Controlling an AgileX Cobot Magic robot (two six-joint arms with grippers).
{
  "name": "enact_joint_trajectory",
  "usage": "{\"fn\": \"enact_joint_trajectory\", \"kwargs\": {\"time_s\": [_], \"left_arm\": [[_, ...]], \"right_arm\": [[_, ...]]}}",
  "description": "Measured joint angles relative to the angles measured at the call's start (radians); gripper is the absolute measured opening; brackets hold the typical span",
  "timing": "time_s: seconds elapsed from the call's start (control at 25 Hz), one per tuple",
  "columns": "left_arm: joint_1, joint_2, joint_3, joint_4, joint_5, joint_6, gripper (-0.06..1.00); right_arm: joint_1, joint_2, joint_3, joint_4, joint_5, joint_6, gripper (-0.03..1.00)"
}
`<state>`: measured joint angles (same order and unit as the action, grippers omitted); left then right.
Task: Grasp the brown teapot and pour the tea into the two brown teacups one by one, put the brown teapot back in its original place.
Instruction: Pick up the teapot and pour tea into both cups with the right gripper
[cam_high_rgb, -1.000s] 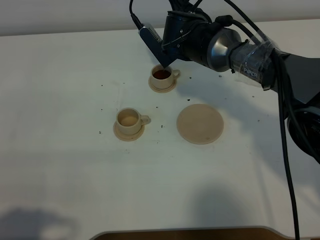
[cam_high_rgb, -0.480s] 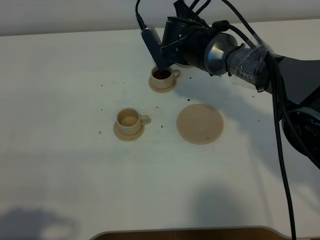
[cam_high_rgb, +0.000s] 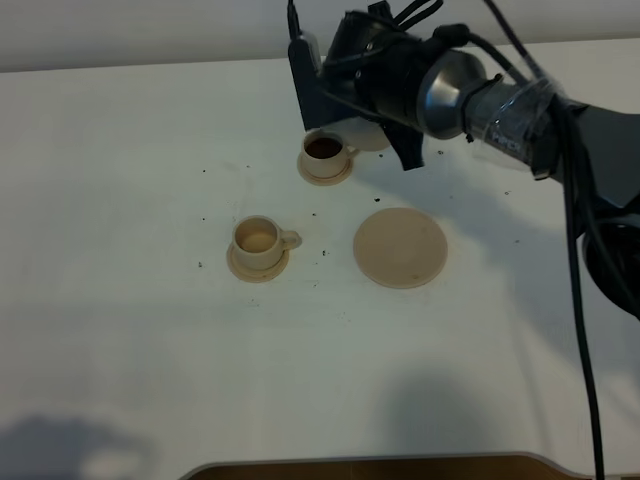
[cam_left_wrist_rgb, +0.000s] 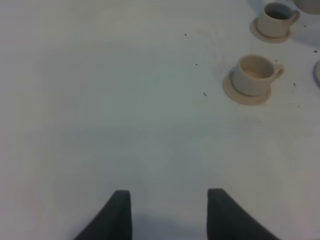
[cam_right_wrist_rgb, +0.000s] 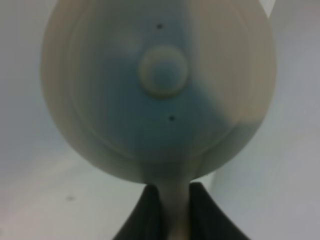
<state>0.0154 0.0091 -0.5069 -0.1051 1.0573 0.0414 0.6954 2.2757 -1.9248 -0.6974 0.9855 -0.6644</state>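
Two small brown teacups, the far cup (cam_high_rgb: 324, 153) and the near cup (cam_high_rgb: 258, 239), stand well apart on a white table (cam_high_rgb: 120, 340), seen from a high camera. We see dark tea in the far cup, which sits nearer the table's back edge. The near cup's inside looks pale, and we cannot tell whether it holds anything. To the right of the near cup lies the wide round saucer (cam_high_rgb: 400, 247), bare and apart from both cups. The right gripper (cam_right_wrist_rgb: 175, 192) hangs in the air just beside the far cup, on its right. Its fingers are closed narrowly on the ring handle of the brown teapot (cam_right_wrist_rgb: 160, 90), and the wrist view looks straight at the knobbed lid. From above, the right arm (cam_high_rgb: 500, 100) hides most of the teapot, so we cannot tell how far it tilts. The left gripper (cam_left_wrist_rgb: 169, 192) hovers over bare table, both cups well away from it, its two dark fingers spread wide with nothing between them. Dark specks (cam_high_rgb: 325, 251) dot the table around the cups. Wide open table stretches on the left and toward the front edge, while the back edge runs close behind the right arm.
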Motion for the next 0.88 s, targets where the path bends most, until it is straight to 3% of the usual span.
{"fn": "enact_joint_trajectory", "kwargs": {"time_s": [0.4,0.6,0.88], "left_arm": [[0.0,0.0,0.0,0.0,0.0,0.0,0.36],[0.0,0.0,0.0,0.0,0.0,0.0,0.36],[0.0,0.0,0.0,0.0,0.0,0.0,0.36]], "right_arm": [[-0.012,-0.012,-0.059,0.294,0.177,0.12,0.12],[-0.037,-0.012,-0.059,0.457,0.211,0.155,0.12],[-0.074,-0.011,-0.059,0.536,0.197,0.158,0.12]]}}
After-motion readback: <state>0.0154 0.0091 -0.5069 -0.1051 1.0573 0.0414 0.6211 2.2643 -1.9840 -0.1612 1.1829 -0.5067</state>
